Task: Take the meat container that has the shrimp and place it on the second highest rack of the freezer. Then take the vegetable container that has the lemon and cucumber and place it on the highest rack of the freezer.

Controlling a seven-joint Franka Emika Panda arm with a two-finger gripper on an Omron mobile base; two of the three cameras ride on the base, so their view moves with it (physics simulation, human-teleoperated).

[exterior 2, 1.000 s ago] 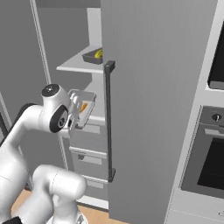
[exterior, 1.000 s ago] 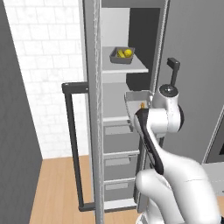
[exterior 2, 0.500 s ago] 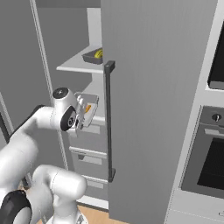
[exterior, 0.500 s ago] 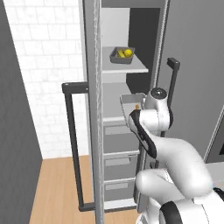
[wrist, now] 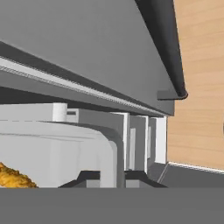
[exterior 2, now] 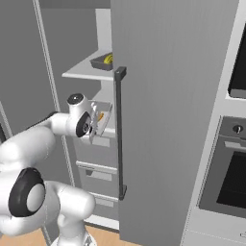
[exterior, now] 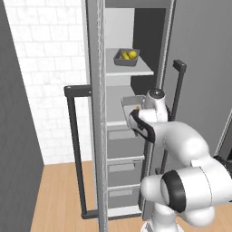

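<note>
You've got the gripper [wrist: 112,177] pinched shut on the rim of the meat container [exterior 2: 102,119], its 2 fingertips [wrist: 83,178] clamped tight either side of the light-grey wall in the hand view. The shrimp [wrist: 12,177] sits inside it, orange, near the tray's middle. You're holding that tray tilted, in the open front of the freezer [exterior: 120,131], below its highest rack [exterior: 136,69] and above the grey drawers [exterior: 124,170]; you can't tell whether it touches a shelf. The vegetable container [exterior: 126,57] sits on the highest rack of the freezer, with the lemon [exterior: 132,54] and the cucumber [exterior: 124,55] inside, touching. The freezer's black bar handle [exterior 2: 119,129] stands just beside the held tray in the right base view.
</note>
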